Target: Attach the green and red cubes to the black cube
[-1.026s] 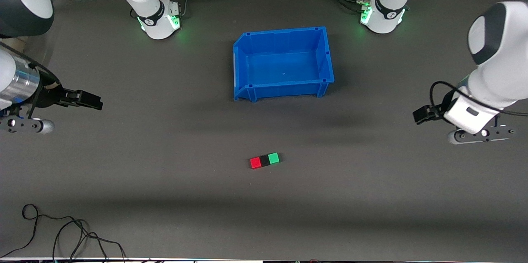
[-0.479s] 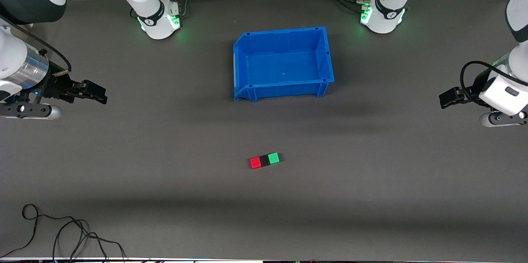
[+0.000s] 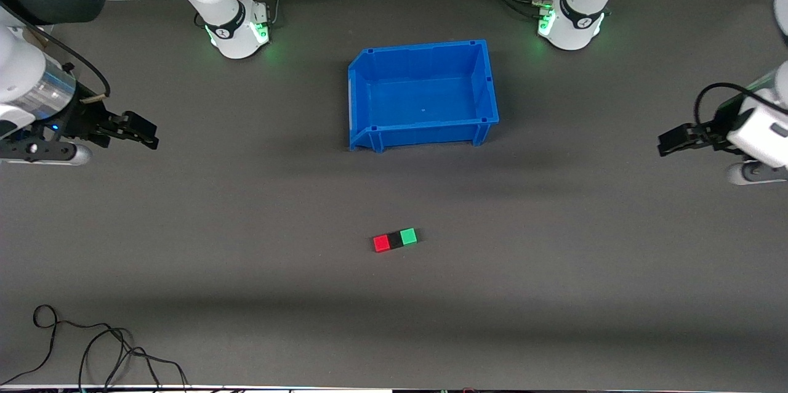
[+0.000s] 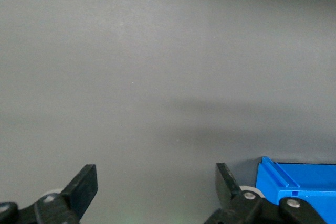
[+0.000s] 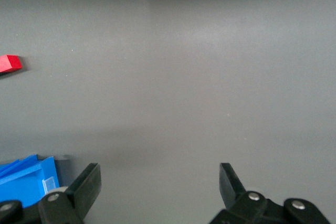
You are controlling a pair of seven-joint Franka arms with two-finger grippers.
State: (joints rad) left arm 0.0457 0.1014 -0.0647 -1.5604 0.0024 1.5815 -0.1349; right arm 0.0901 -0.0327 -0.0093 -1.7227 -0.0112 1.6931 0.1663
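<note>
A grey mat (image 3: 554, 294) is covering the table. A blue bin (image 3: 422, 95) is sitting near the bases, unmoved. The left arm is pulling farther out to the table's end than a moment ago. The right gripper (image 3: 140, 133) is hanging over bare mat, fingers spread wide. The left gripper (image 3: 672, 141) is likewise wide and empty. Nearer the camera than the bin, the red cube (image 3: 381, 243), black cube (image 3: 395, 239) and green cube (image 3: 408, 236) are lying touching in a row, black between, unchanged.
</note>
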